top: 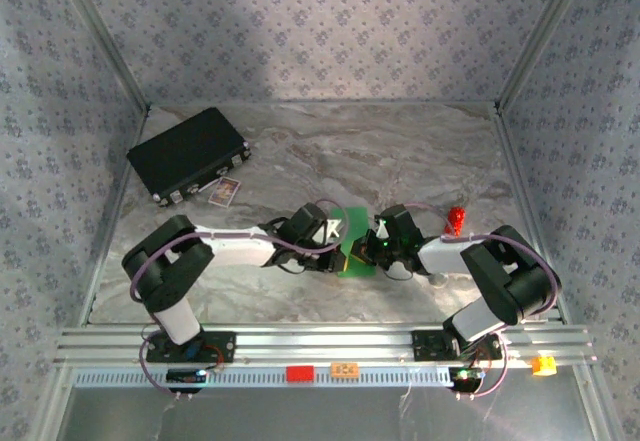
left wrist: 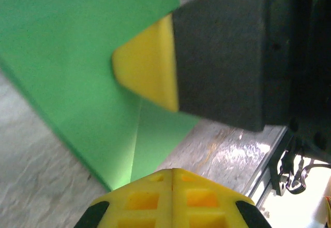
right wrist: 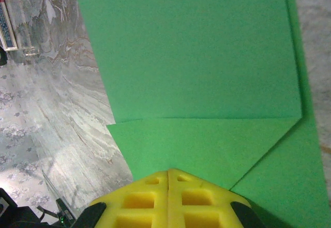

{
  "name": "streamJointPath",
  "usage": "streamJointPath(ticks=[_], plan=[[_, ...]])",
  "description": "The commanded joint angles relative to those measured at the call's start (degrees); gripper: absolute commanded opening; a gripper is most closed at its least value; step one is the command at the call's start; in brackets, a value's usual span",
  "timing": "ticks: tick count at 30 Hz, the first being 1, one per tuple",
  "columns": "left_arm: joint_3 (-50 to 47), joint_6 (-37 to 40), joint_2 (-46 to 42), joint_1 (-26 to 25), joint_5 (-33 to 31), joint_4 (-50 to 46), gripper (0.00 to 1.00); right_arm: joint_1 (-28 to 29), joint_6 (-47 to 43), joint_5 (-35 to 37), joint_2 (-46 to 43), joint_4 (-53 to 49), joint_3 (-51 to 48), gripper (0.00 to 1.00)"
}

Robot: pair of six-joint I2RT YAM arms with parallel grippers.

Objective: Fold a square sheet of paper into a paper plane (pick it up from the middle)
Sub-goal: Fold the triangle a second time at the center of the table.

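Mid-fold here: green paper [right wrist: 191, 57] sits partly creased mid-tabletop [top: 400, 151], nearer the front edge. Left gripper [left wrist: 171, 171] and right gripper [right wrist: 168, 172] are both closed tight, pressing it. Next probably needs a matching fold.

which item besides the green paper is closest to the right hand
The small red cylinder by the right hand; the black case and card lie far left.

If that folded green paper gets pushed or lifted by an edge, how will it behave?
Probably floppy: the green paper looks thin, with its folds lying flat. It is likely light enough to slide on the smooth marble table rather than resist.
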Motion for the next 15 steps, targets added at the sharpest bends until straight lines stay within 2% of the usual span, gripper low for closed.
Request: streamJointPath(ticks=[1, 10, 15], plan=[[3.5, 1.4, 3.1, 0.3, -1.3, -2.3, 0.00, -0.2, 0.4, 2.9, 0.1, -4.8, -1.3, 0.00], [2.9, 1.2, 6.7, 0.6, -1.6, -7.4, 0.00, -0.5, -0.1, 1.0, -0.8, -4.0, 0.0, 0.00], [-0.8, -0.8, 6.4, 0.6, -0.6, -4.2, 0.00, -1.5, 0.2, -0.2, -4.5, -5.5, 2.1, 0.00]])
